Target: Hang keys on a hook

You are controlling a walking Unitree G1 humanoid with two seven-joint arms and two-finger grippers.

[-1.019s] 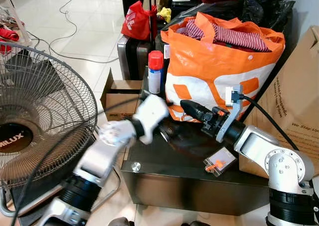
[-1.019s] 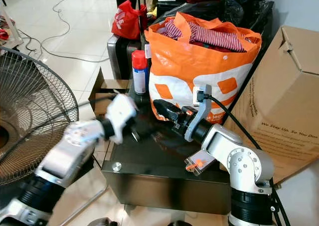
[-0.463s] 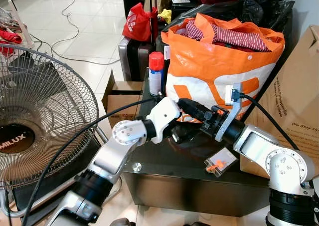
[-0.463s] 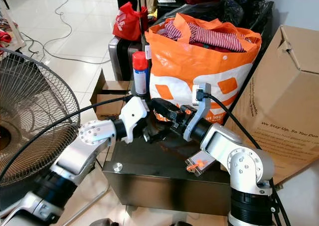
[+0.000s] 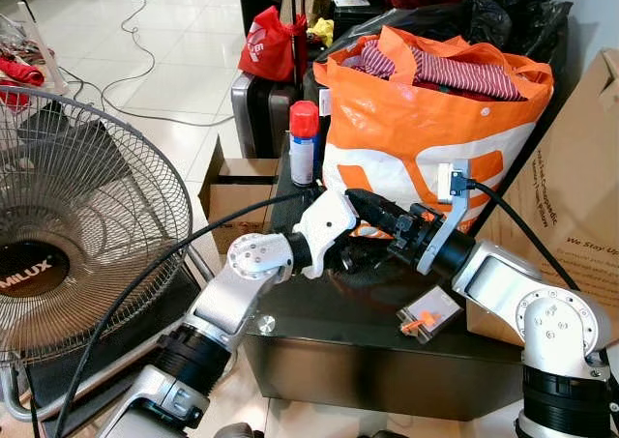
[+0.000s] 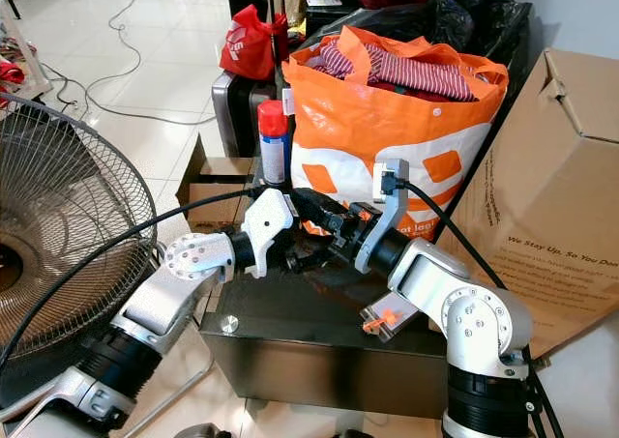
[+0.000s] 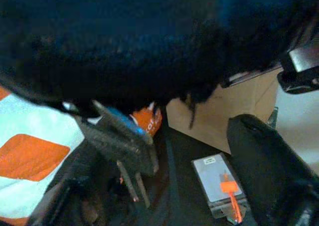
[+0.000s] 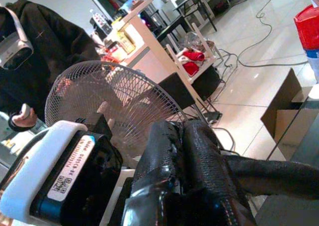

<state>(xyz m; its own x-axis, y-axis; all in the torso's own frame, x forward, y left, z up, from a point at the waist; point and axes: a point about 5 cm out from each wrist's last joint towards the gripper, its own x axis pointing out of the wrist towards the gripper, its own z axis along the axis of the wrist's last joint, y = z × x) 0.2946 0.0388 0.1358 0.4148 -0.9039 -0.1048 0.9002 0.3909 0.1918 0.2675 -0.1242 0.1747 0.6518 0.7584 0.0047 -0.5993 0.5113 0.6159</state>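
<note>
The two end effectors are brought together above the dark glass tabletop (image 5: 334, 322), just in front of the orange bag (image 5: 426, 138). The left end effector (image 5: 358, 256) is reached in from the left with its white wrist housing raised. In the left wrist view its fingers (image 7: 264, 181) are seen spread wide apart. The right end effector (image 5: 359, 204) is extended from the right, low across the front of the bag, with its tips beside the left wrist housing. In the right wrist view its two black fingers (image 8: 199, 151) are seen pressed together, and whether anything is pinched between them cannot be told.

The keys cannot be picked out for certain. A small grey-and-blue piece (image 7: 122, 136) with two thin metal pins is seen between the spread left fingers, above the tabletop, but what it is cannot be told.

A flat grey device (image 5: 427, 314) with an orange part is laid on the tabletop near the right forearm. A spray can (image 5: 302, 143) with a red cap is stood upright at the bag's left side; striped clothes are stuffed into the top of the bag. A large fan (image 5: 87, 225) is stood on the floor to the left, and a cardboard box (image 6: 561, 196) is placed to the right. A red bag (image 5: 269, 43) and a black sack (image 5: 503, 13) are seen behind.

A person in dark clothing (image 8: 50, 41) is seen beyond the fan in the right wrist view.
</note>
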